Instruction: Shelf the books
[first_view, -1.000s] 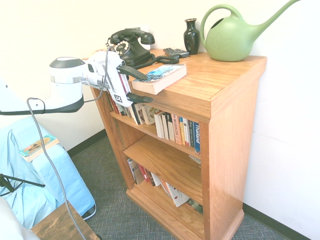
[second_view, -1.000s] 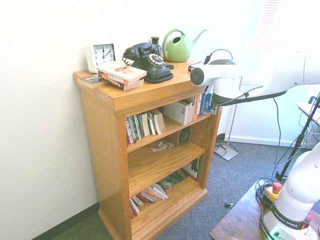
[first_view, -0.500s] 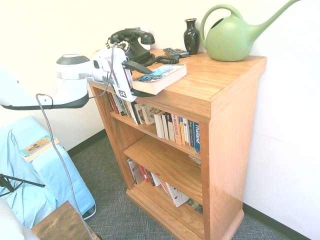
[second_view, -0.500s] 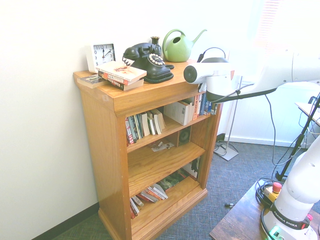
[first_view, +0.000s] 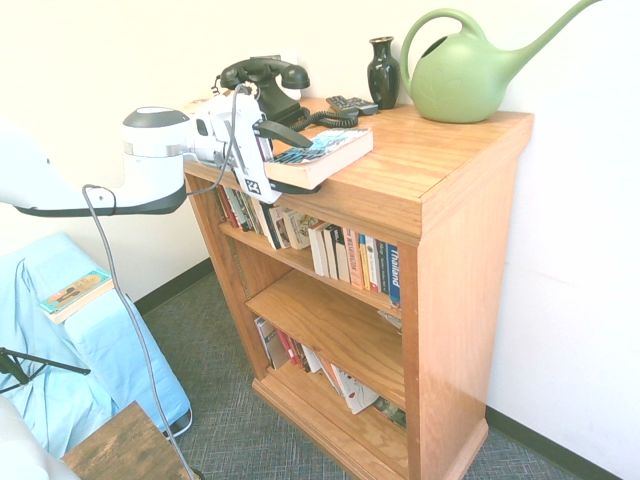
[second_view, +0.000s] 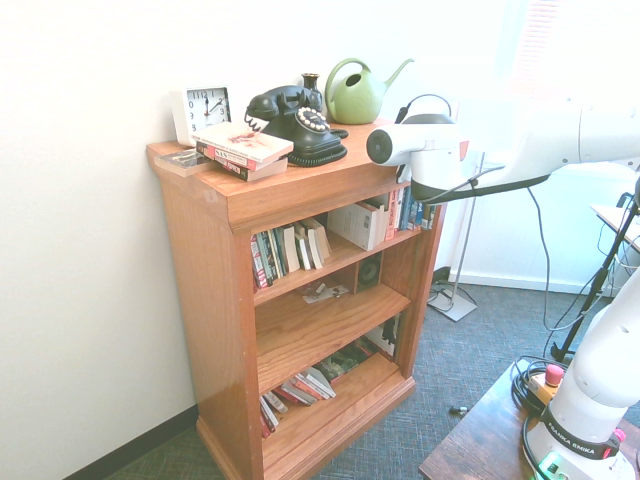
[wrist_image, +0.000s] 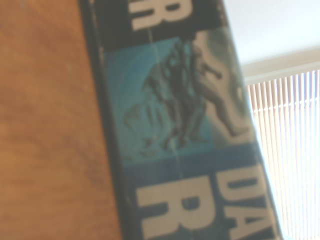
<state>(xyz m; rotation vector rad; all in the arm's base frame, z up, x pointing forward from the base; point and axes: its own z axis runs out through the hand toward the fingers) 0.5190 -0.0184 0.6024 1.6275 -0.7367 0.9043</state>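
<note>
Fingers (first_view: 292, 158) spread wide, straddling the flat book (first_view: 322, 155) whose long axis points toward the watering can (first_view: 470, 65)

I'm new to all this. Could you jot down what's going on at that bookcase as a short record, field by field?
Place: wooden bookcase against a white wall
Robot hand: hand level at the top's front edge, fingers open, one above and one below the book
Book: thick blue paperback lying flat, overhanging the top's edge
Also on top: black telephone, dark vase, green watering can, clock, second book stack
Shelves below: rows of books
</note>
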